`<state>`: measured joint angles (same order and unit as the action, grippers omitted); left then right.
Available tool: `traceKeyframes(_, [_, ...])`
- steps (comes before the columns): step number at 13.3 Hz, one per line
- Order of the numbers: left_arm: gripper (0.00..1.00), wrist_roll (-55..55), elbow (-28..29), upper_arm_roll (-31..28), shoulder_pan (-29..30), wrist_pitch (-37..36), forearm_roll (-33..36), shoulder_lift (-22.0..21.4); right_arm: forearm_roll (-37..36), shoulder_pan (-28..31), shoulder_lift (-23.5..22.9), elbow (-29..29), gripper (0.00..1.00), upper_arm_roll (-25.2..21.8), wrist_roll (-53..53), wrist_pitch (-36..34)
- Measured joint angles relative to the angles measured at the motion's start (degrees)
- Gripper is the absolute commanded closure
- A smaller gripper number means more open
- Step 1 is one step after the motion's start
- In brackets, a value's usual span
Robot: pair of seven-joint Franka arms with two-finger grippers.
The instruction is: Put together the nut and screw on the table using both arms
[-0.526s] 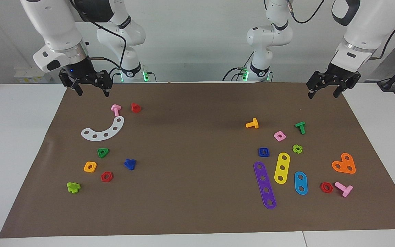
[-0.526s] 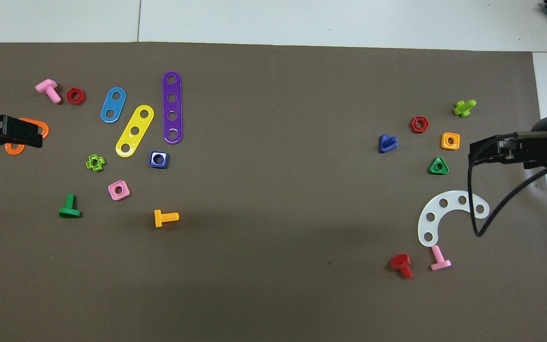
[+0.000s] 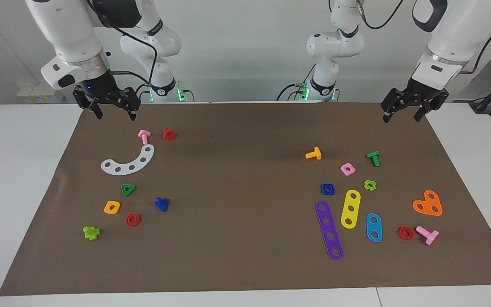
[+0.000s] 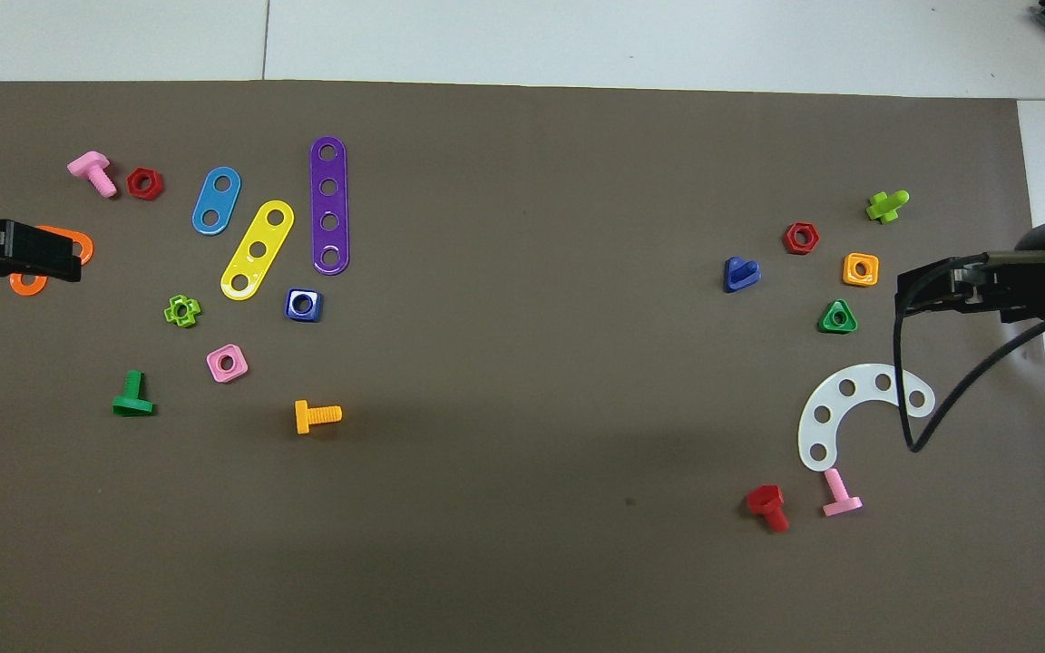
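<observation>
While both arms are waiting raised over the mat's two ends, neither is holding anything. Going across the facing view from its left, the right gripper is hanging with its fingers spread wide apart over the brown mat at the right arm's end of the table, touching nothing. Nearer the robots, a pink bolt and a red bolt are lying beside a white curved strip. The screw, dark blue with a triangular head, is lying farther out, near a green triangular nut, an orange square nut and a red hex nut.

Toward the left arm's end, the nut is sitting flat, just nearer the robots than the purple strip and beside the yellow strip, with a pink square nut close by. The nut and the screw are lying well apart. The left gripper is hovering over the mat's other end, its fingers likewise spread wide and empty.

Compared with half a second earlier, nothing is shifting: both grippers are keeping their places and their wide opening, and every piece is lying where it was.
</observation>
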<state>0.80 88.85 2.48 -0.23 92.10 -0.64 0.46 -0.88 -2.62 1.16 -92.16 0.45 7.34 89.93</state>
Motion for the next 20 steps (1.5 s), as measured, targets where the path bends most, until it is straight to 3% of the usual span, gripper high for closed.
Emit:
traceKeyframes(6, [0.0, 0.0, 0.0, 0.0, 0.0, 0.0, 0.0, 0.0, 0.0, 0.0, 0.0, -2.6, 0.01, 0.0, 0.0, 3.8])
traceKeyframes(11, [0.0, 0.0, 0.0, 0.0, 0.0, 0.0, 0.0, 0.0, 0.0, 0.0, -0.3, -10.0, 0.01, 0.0, 0.0, 14.5])
traceKeyframes(14, [0.0, 0.1, 0.0, 0.0, 0.0, 0.0, 0.0, 0.0, 0.0, -0.1, -2.9, -14.1, 0.02, 0.1, 0.0, 23.0])
traceKeyframes(16, [0.0, 0.1, 0.0, 0.0, 0.0, 0.0, 0.0, 0.0, 0.0, -0.3, -6.5, -14.9, 0.15, 0.5, 0.0, 27.4])
traceKeyframes(18, [0.0, 0.1, 0.0, 0.0, 0.0, 0.0, 0.0, 0.0, 0.0, -1.5, -10.6, -14.9, 0.18, 0.6, 0.0, 31.0])
traceKeyframes(20, [0.0, 0.1, 0.0, 0.0, 0.0, 0.0, 0.0, 0.0, 0.0, -3.0, -14.0, -14.9, 0.34, 0.7, 0.0, 34.9])
